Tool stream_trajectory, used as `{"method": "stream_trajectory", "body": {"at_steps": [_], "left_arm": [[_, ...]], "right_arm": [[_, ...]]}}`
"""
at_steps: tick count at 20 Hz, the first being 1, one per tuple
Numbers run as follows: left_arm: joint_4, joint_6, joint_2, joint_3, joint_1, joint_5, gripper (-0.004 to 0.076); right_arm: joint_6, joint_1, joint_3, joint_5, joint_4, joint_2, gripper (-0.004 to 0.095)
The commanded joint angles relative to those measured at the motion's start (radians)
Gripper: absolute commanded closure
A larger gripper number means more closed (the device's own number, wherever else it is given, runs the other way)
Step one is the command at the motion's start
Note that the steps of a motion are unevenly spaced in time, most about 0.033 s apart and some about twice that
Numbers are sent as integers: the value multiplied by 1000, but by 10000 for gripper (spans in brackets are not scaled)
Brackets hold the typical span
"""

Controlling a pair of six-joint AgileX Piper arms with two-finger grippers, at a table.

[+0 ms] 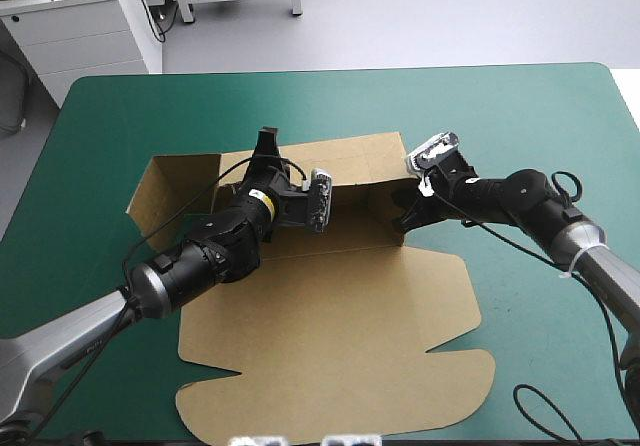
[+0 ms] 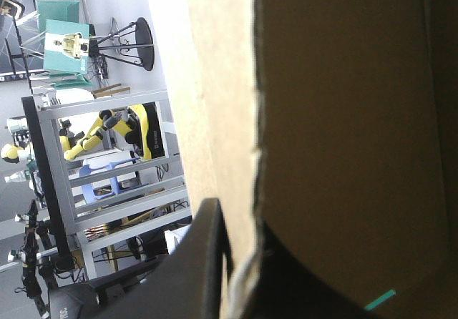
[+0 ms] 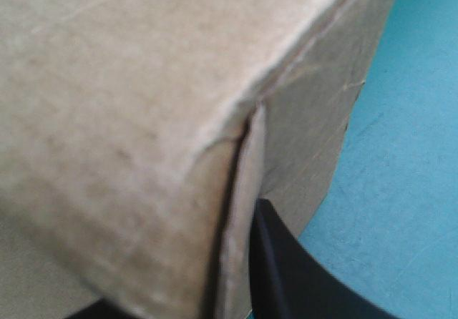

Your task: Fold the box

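Raised walls of the brown box (image 1: 350, 161) stand across the middle of the teal-green tabletop (image 1: 500, 106), the left hand (image 1: 266, 149) and right hand (image 1: 404, 216) at them. Its flat lid (image 1: 340, 316) covers the near middle. Bare tabletop lies open along the far edge and both sides.

Robot lab: white cabinet (image 1: 95, 36), metal rack (image 2: 122, 203)

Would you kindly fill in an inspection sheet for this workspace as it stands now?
surface: teal-green table, flat.
job's things: brown box, far walls raised, near part lying flat on the table.
clutter: nothing seen.
grippers: left pincer shut on the box's raised far wall; right pincer closing on its right-hand corner.
cables: nothing seen apart from the robot's own.
surroundings: nothing seen at or over the table.
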Motion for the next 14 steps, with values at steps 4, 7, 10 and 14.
{"method": "stream_trajectory", "body": {"at_steps": [4, 7, 10, 14], "left_arm": [[-82, -12, -12, 6, -2, 27, 731], [-82, -12, -23, 5, -7, 12, 700], [-97, -49, -81, 5, -11, -96, 476], [-104, -71, -166, 5, -35, -147, 187]], "right_arm": [[29, 13, -22, 146, 54, -24, 926], [51, 13, -22, 88, 48, -26, 925], [123, 13, -22, -19, -10, -26, 925], [144, 13, -29, -59, -14, -26, 926]]}}
